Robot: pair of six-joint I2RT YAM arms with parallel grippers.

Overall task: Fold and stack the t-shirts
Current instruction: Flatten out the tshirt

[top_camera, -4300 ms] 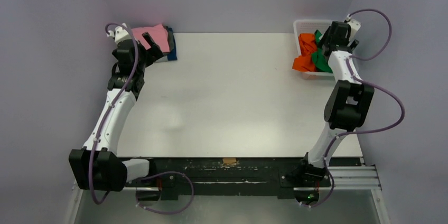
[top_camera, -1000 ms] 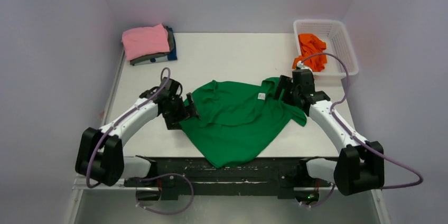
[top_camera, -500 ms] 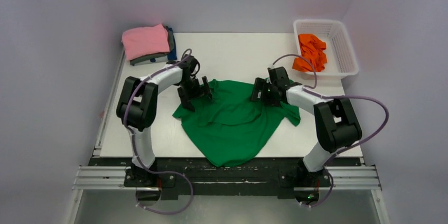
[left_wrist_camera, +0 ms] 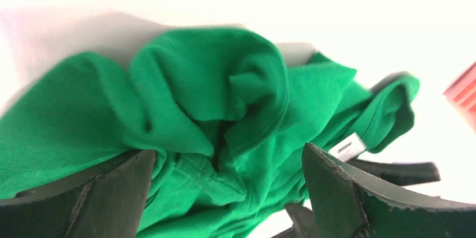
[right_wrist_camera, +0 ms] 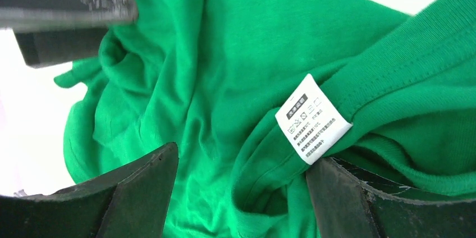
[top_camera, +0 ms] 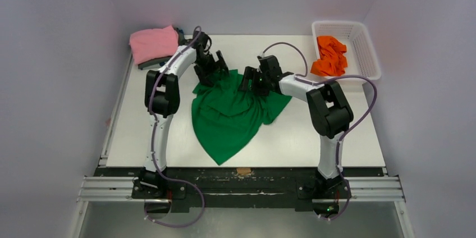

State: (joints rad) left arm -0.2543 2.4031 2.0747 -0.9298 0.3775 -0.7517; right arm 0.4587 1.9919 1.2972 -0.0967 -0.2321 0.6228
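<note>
Far-centre of table point(top_camera: 348, 131): one green t-shirt point(top_camera: 227, 114), unfolded, bunched at its collar end, hem trailing toward the near edge. Left gripper point(top_camera: 213, 69) and right gripper point(top_camera: 251, 81) sit on the bunched far end, jaws spread wide, cloth lying loose between the fingers, nothing pinched. Care label point(right_wrist_camera: 313, 119) shows beside the right fingers. Far-left corner: pink t-shirt point(top_camera: 152, 42), folded, atop a dark folded layer point(top_camera: 147, 65). Far-right: white basket point(top_camera: 342, 23) holding orange t-shirts point(top_camera: 330, 55), crumpled. Judged status: stack started; green needs flattening and folding, orange ones not yet handled.

Green t-shirt point(top_camera: 224, 120) of matt cloth
</note>
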